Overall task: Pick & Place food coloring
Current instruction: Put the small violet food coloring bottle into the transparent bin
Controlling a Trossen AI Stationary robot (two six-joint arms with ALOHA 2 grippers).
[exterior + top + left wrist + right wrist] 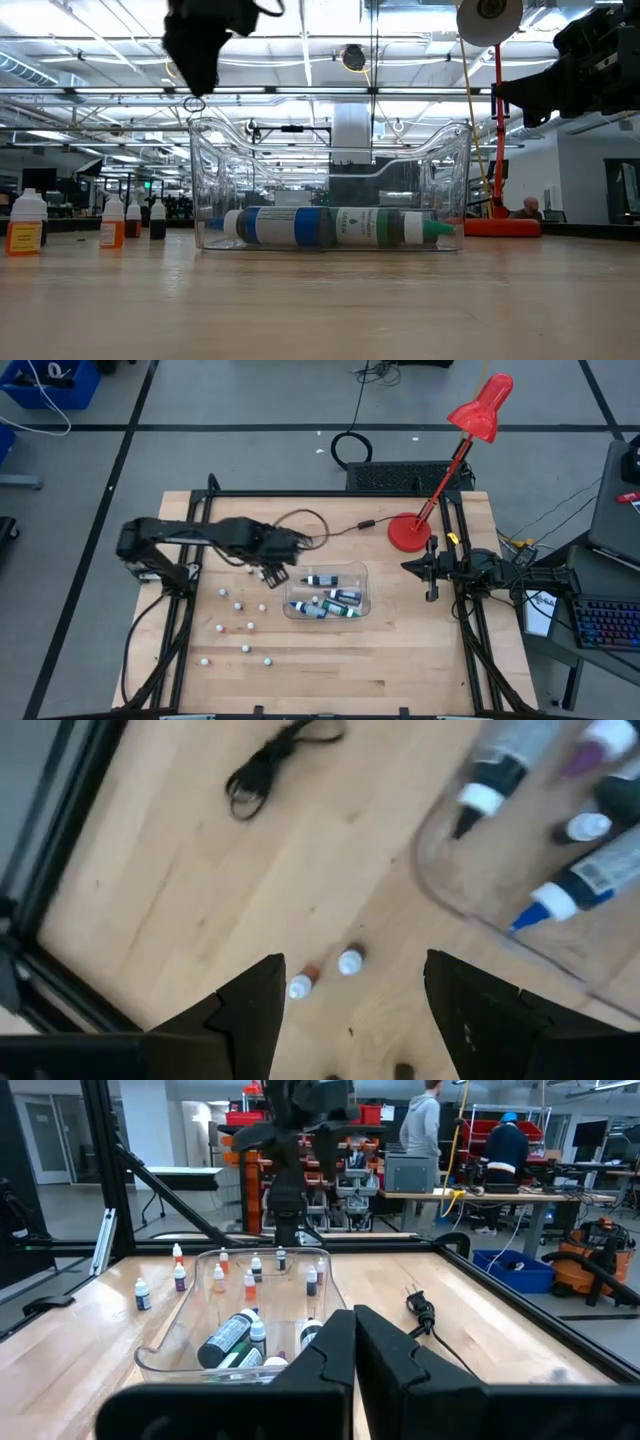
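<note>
Several tiny white-capped food coloring bottles (pixel 238 605) stand upright on the wooden table's left half. More of them (pixel 335 600), dark, blue and green, lie on their sides in a clear plastic tub (pixel 300 610) at the table's middle. My left gripper (pixel 272 572) hangs open above the table, just left of the tub's far left corner, pointing steeply down. Its wrist view shows two bottles (pixel 349 961) far below between its fingers (pixel 250 1010), untouched. My right gripper (pixel 354 1342) waits shut at the table's right side, pointing level at the tub.
A red desk lamp (pixel 410 532) stands at the far right of the table. A black cable with a plug (pixel 340 530) lies behind the tub. Black frame rails (pixel 180 620) run along the table's left and right sides. Bare wood lies near the front edge.
</note>
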